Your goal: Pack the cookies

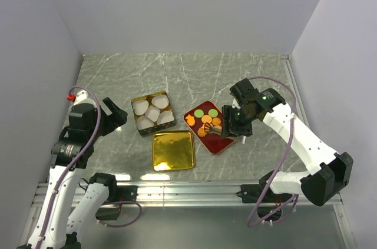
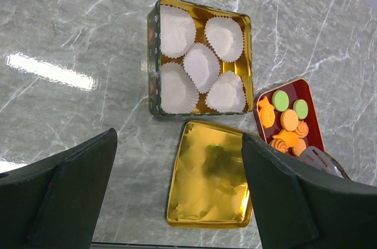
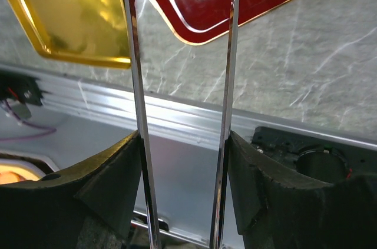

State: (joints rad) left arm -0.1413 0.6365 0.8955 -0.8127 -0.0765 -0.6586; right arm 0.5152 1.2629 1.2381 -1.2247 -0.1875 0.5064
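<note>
On a grey, white-veined marble table were a gold tin with green patterned sides, white pleated paper cups, a gold lid, silver tongs and a gold-rimmed red tray of orange and green cookies.

counter: grey marble-look, polished, glare spots. tin inside and lid: gold metal, mirror-shiny, lid slightly rippled. red tray: glossy, gold rim. paper cups: white, pleated, matt. cookies: matt, embossed tops. tongs: polished metal strips. right end effector: matt black pads.
</note>
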